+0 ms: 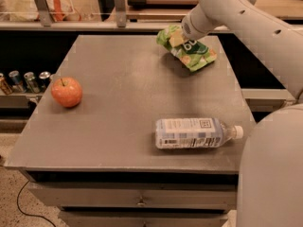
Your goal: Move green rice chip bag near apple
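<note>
The white arm reaches in from 2 o'clock over the grey desk. Its pincer sits at about 1 o'clock on the desk and appears to be clamped on the far-left end of the green rice chip bag. That end looks raised, with a shadow beneath it, while the other end trails toward 4 o'clock, low over the surface or just touching it. The apple stands upright at 9 o'clock near the left edge, well apart from the bag. I judge the step in hand to be the grasp and first lift, with the carry not yet made and most of the task ahead. The next move calls for raising the crinkled pouch fully off the surface and sweeping it toward 8 o'clock across the bare middle. It should then be set down just beside the apple without nudging it, since the fruit would roll. That path stays clear of the water bottle, which lies on its side at 5 o'clock with its cap pointing to 3 o'clock. The desk top is matte, flat and lightly scuffed, with a drawer below its front edge. Behind it at 12 o'clock runs a shelf with clear panels, a row of cans sits on a lower ledge at 9 o'clock, and a thin cable curls on the speckled floor at 7 o'clock.
</note>
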Controlling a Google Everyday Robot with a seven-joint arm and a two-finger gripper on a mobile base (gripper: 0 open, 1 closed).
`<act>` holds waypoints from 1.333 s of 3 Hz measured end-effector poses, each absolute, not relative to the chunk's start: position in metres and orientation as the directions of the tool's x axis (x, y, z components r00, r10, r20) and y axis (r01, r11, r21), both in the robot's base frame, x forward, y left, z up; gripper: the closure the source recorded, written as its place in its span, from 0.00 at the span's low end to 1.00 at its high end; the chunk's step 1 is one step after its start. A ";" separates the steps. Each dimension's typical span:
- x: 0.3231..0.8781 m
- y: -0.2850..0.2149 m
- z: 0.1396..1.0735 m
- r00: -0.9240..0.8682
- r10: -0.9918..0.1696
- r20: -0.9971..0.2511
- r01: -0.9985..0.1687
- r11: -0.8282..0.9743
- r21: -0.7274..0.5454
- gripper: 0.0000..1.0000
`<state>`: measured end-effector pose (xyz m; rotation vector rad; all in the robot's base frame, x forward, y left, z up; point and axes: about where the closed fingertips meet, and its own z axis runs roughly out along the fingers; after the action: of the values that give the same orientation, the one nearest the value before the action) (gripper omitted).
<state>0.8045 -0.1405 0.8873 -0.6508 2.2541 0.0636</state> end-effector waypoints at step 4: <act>0.766 -0.079 0.953 -0.321 -0.604 -0.729 -0.689 0.678 -0.258 1.00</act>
<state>0.7661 -0.0789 0.9532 -0.9962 2.0289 0.1244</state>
